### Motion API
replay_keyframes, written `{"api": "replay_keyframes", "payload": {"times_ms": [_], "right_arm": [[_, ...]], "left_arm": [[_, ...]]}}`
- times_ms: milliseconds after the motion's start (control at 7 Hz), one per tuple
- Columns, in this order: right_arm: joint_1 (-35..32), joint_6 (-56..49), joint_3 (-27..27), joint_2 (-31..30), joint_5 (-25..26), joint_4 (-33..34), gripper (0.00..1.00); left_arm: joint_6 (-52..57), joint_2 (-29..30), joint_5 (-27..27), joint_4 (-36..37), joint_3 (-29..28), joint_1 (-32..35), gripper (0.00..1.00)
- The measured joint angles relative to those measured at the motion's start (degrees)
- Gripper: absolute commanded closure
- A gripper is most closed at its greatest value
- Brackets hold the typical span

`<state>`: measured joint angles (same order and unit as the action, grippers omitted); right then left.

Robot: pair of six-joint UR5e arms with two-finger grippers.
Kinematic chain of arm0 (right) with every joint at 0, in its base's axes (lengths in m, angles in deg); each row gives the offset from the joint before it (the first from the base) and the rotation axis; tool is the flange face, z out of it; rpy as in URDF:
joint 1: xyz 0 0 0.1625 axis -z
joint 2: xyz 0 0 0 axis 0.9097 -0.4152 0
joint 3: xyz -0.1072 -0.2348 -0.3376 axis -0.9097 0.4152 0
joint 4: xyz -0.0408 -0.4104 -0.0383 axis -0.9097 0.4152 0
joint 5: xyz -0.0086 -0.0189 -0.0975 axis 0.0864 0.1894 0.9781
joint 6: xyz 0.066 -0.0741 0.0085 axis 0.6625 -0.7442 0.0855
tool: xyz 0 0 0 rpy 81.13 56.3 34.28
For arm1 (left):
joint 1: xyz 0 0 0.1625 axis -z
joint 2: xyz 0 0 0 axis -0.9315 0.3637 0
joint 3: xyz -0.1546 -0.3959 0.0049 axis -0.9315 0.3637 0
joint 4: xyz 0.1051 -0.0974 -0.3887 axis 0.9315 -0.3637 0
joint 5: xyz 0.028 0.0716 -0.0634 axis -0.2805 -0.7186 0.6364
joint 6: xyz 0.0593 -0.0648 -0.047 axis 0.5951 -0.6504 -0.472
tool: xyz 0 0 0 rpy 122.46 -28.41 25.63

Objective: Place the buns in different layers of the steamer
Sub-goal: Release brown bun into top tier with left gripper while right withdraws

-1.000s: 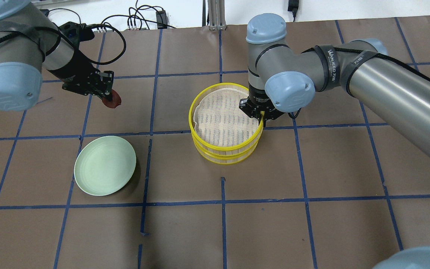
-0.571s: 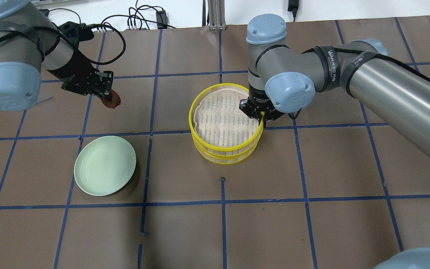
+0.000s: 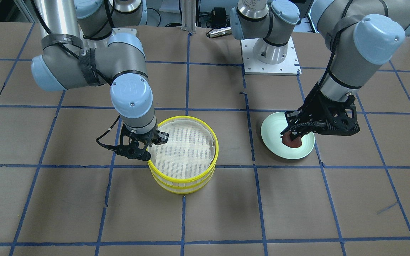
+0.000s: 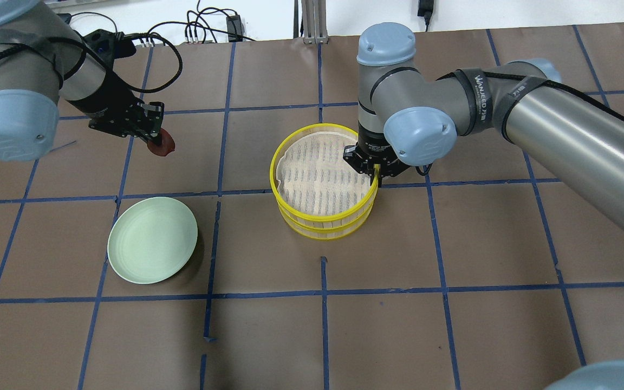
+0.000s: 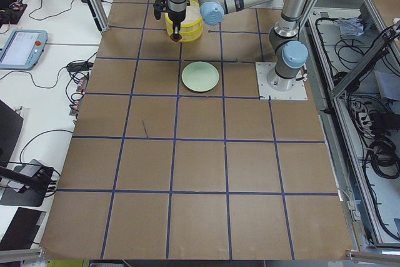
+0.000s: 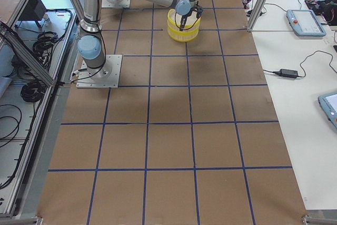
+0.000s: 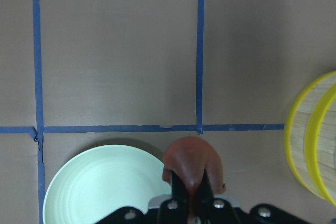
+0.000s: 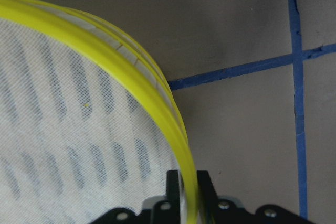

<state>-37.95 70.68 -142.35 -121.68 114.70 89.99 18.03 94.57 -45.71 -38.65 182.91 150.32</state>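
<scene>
Two yellow-rimmed steamer layers are stacked mid-table. My right gripper is shut on the near right rim of the top layer, which sits slightly offset over the lower layer. The wrist view shows the yellow rim pinched between the fingers. The top mesh liner is bare. My left gripper is shut on the reddish-brown bun and holds it above the table, beyond the green plate. The bun also shows in the left wrist view. The white bun is hidden.
The pale green plate is bare and lies left of the steamer in the overhead view. Blue tape lines grid the brown table. Cables and a post stand at the far edge.
The right gripper has shifted the top steamer layer slightly left. The left gripper with the bun has hardly moved.
</scene>
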Motion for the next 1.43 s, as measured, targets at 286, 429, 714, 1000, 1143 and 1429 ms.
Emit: {"api": "replay_keyframes", "payload": {"times_ms": [286, 429, 714, 1000, 1143, 1429], "right_arm": [[0.97, -2.68, 0.84, -0.67, 0.64, 0.16, 0.16], [2.62, -5.90, 2.02, -2.02, 1.68, -0.23, 0.16], [8.54, -12.93, 5.07, -7.00, 2.14, -5.16, 0.16], [11.59, -17.28, 8.82, -13.02, 2.04, -12.39, 0.16], [11.85, -20.73, 11.09, -15.82, 1.96, -16.99, 0.12], [12.19, -29.23, 13.10, -19.12, 1.62, -21.97, 0.06]], "left_arm": [[-3.85, 0.19, 0.41, 0.14, 0.05, 2.48, 0.99], [-7.25, 0.25, 0.99, 0.33, -0.01, 4.33, 1.00], [-17.96, 0.77, 4.23, 2.58, -0.09, 9.13, 0.99], [-31.61, 3.42, 6.79, 9.44, -0.07, 16.29, 0.99], [-37.73, 5.77, 7.29, 13.96, -0.04, 20.05, 0.96], [-45.03, 9.88, 7.44, 20.66, -0.02, 24.84, 0.11]]}}
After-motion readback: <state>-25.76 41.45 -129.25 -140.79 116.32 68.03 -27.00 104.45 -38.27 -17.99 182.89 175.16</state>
